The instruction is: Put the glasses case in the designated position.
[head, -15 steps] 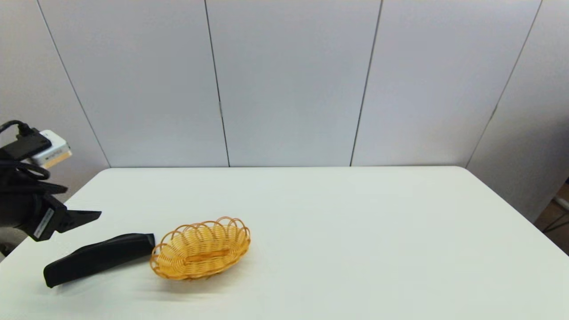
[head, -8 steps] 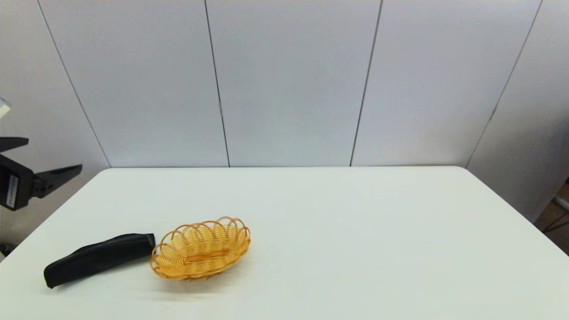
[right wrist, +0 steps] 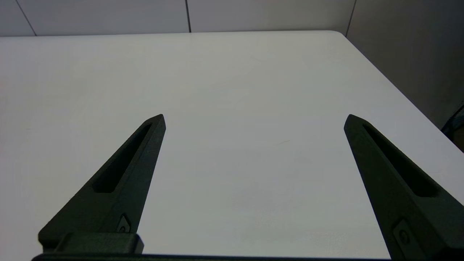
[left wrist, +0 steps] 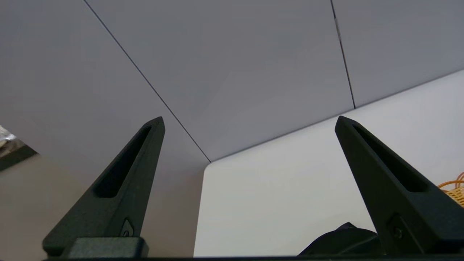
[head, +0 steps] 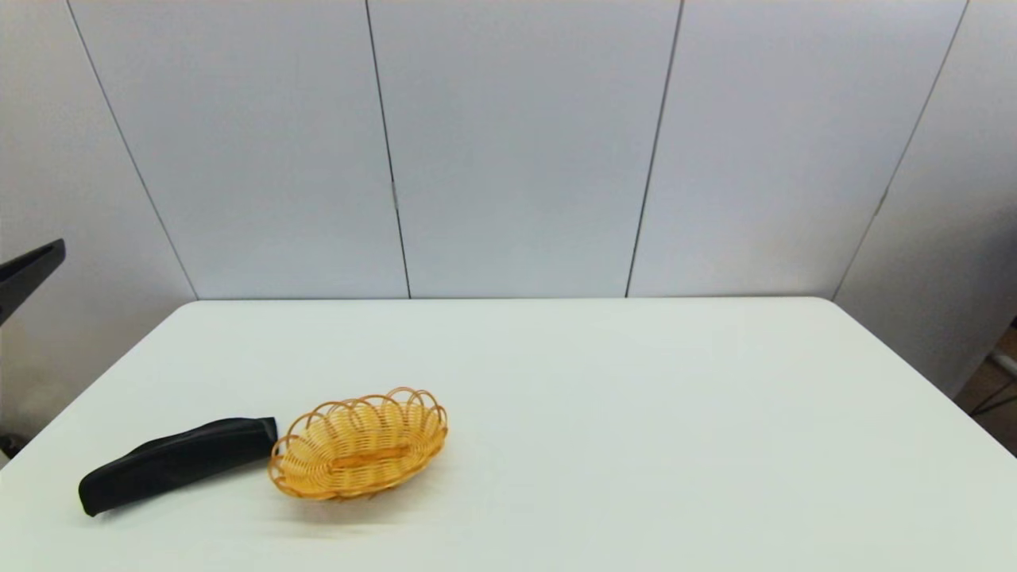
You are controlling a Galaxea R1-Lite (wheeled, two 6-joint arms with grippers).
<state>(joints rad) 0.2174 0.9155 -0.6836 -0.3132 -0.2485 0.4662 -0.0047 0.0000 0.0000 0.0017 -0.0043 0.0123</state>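
Glasses case: you have the glasses case (head: 176, 463) lying flat on the worktop (head: 636, 413) near its front left corner, long axis slanting, its far end touching or just short of the basket's rim; you cannot tell which from the head view. Nothing grips it. In the left wrist view only a dark rounded bit of it (left wrist: 342, 241) shows beside one finger.

Basket: your orange-yellow wicker basket (head: 359, 443) stands just to the right of the case, holding nothing. A sliver of its rim (left wrist: 453, 188) shows in the left wrist view.

Left pincer: you see the left pincer (left wrist: 248, 121) raised above the worktop's left edge, fingers spread wide with nothing between them, pointed toward the wall panels and the worktop's far corner. In the head view only one black fingertip (head: 32, 266) pokes in at the left edge.

Right pincer: your right pincer (right wrist: 253, 119) hangs over bare worktop on the right side, fingers spread wide, holding nothing. It does not show in the head view.
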